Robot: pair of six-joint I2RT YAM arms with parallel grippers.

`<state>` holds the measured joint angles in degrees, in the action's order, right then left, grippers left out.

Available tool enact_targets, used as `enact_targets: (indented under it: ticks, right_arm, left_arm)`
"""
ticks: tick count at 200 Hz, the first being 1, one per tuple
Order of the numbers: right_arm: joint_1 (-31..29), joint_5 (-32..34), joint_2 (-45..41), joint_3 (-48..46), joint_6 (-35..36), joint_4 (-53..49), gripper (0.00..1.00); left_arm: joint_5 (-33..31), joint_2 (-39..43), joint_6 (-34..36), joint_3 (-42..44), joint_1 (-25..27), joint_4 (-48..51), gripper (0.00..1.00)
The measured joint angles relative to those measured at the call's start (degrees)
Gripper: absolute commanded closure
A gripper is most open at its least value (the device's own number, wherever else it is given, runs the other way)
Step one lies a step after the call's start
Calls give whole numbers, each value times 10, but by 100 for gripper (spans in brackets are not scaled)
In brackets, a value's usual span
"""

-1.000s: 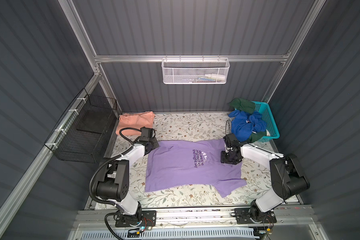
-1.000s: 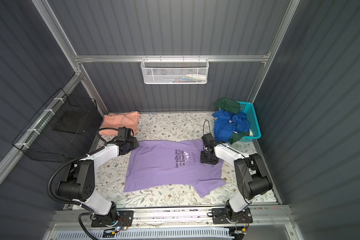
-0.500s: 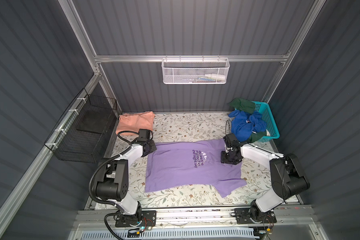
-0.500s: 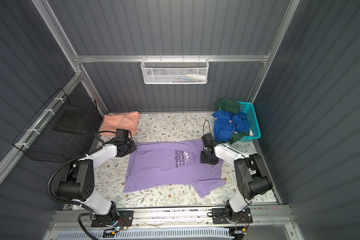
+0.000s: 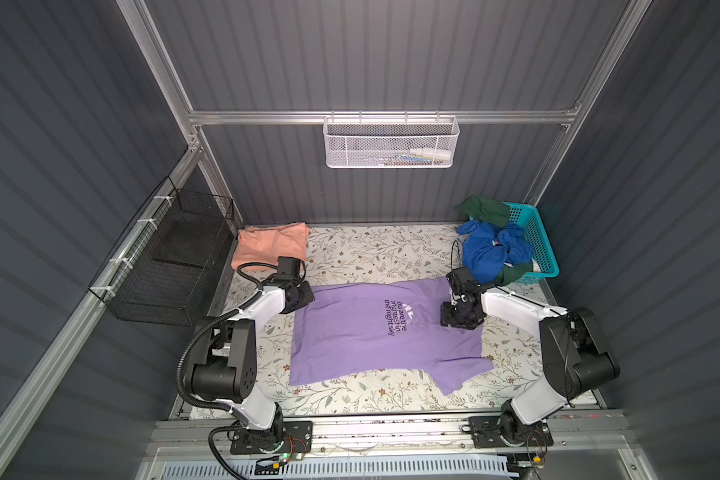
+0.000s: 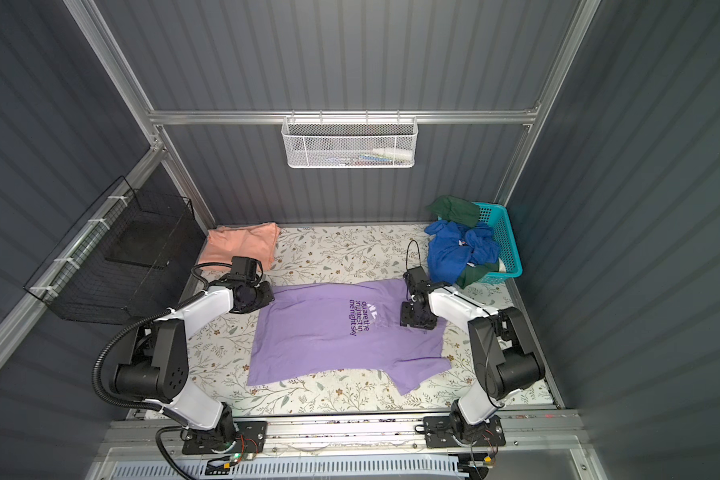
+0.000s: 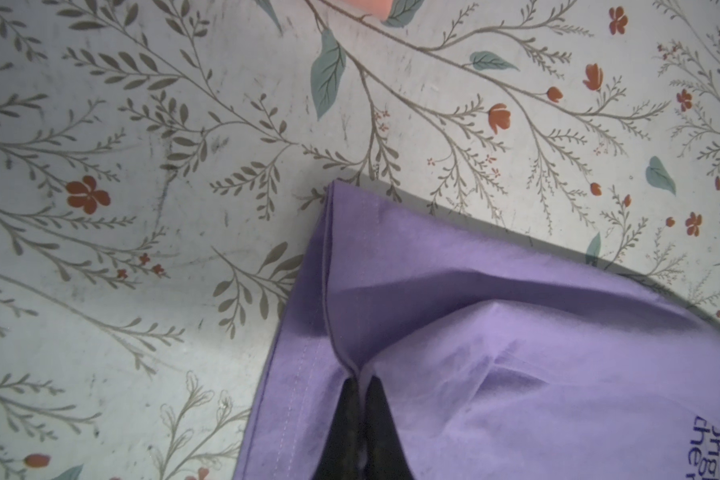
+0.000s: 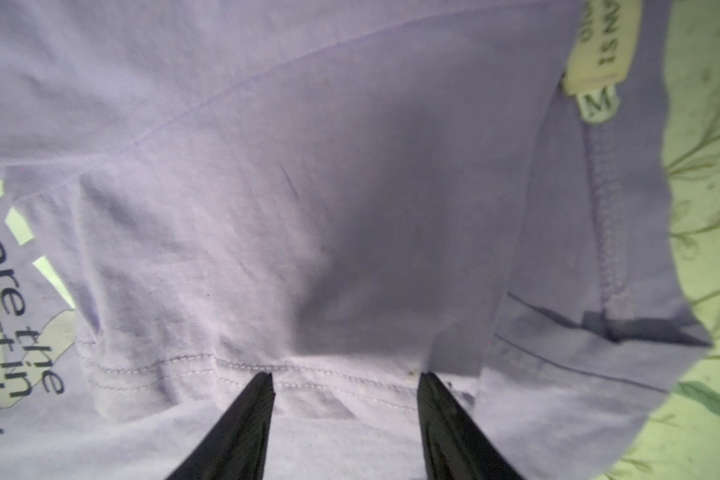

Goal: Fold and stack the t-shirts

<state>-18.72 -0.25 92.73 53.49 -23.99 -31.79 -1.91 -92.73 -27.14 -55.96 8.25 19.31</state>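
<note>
Floral-print table cover (image 5: 371, 249) with one lavender t-shirt (image 5: 371, 345) spread flat across its middle, print side up. The dark purple chest lettering (image 5: 393, 318) runs sideways in both top views. One sleeve juts toward the near right; the shirt's body reaches toward the left arm.

Left gripper (image 5: 304, 293) sits at the shirt's far-left corner. In the left wrist view the left gripper (image 7: 358, 388) is clenched, its jaws pressed together on a raised ridge of the lavender hem – the cloth creases up from the pinch.

Right gripper (image 5: 460, 324) is over the collar end of the shirt, just beside the lettering. In the right wrist view the right gripper (image 8: 346, 382) is released: jaws apart, tips down at a stitched hem line, flat cloth between them and nothing gripped. The neck label (image 8: 597, 106) reads "M".

Salmon t-shirt (image 5: 273, 245) lies folded at the far-left corner of the table, well apart from the lavender one.

Far right: turquoise lattice basket (image 5: 539, 245) holding a blue garment (image 5: 489, 253) and a dark green garment (image 5: 485, 210) – both spill over its rim.
</note>
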Motion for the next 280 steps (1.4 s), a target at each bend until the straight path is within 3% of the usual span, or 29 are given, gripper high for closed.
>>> enact_targets:
  ticks: [133,146,159,178,190,238,280]
  right_arm:
    - [3,10,0,11,-11,-21,42]
    - [3,14,0,16,-11,-24,42]
    - [4,18,0,21,-11,-27,40]
    - [8,22,0,25,-14,-31,37]
    - [10,24,0,28,-15,-35,37]
    - [12,26,15,53,-28,-40,35]
    - [11,15,53,69,-47,-34,35]
  left_arm:
    - [-77,-49,-1,-2,0,40,100]
    - [-84,-54,-2,-10,0,47,86]
    - [-99,-56,-7,-14,0,54,62]
    - [-121,-53,-26,-11,0,60,58]
    - [-129,-39,-35,0,0,57,47]
    - [-129,48,-65,43,24,39,34]
    - [-119,11,-68,24,100,32,34]
